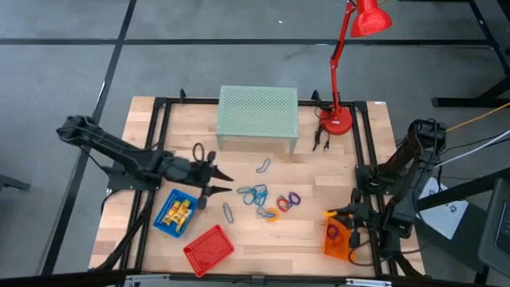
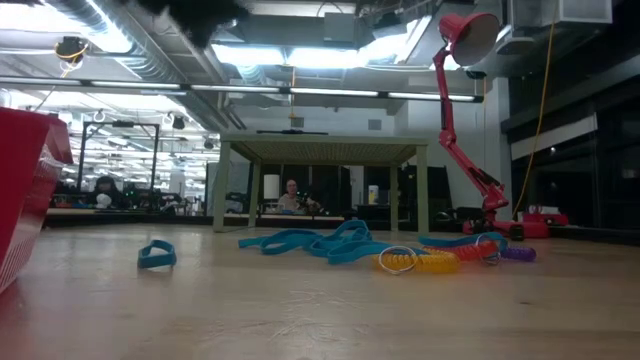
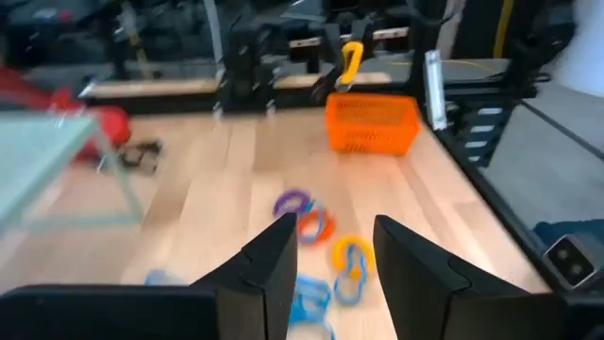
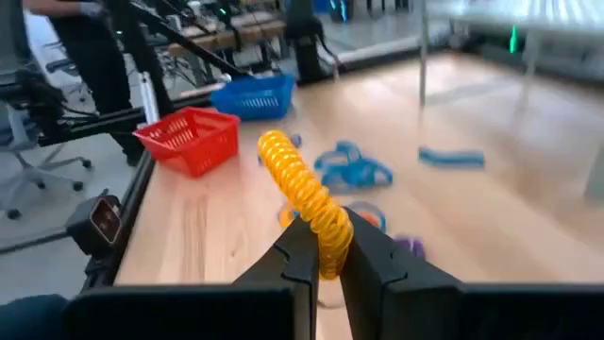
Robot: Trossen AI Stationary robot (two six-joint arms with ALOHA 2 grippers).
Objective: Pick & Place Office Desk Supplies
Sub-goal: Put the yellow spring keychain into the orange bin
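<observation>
Blue loops (image 1: 253, 194) and purple, orange and yellow rings (image 1: 287, 201) lie loose on the middle of the wooden table. In the left wrist view the purple ring (image 3: 293, 201) and a yellow ring (image 3: 351, 255) lie ahead of the fingers. My left gripper (image 1: 226, 182) hovers open just left of the pile, pointing at it, with nothing between its fingers (image 3: 274, 269). My right gripper (image 1: 328, 214) is at the right, beside the orange basket (image 1: 338, 244), shut on a yellow coiled ring (image 4: 300, 189). The blue basket (image 1: 175, 214) holds yellow blocky pieces. My right gripper pinches the yellow coiled ring by one end of its loop (image 4: 328, 247) between its two fingers. The fingers lie about level and point toward the table's left. The rest of the coil sticks out past the fingertips, lifted clear of the table.
A red basket (image 1: 209, 249) stands at the near edge, a green mesh stand (image 1: 258, 118) at the far middle and a red desk lamp (image 1: 343, 72) at the far right. A black frame (image 1: 362, 151) runs round the table. A person sits in the room beyond (image 2: 290, 197).
</observation>
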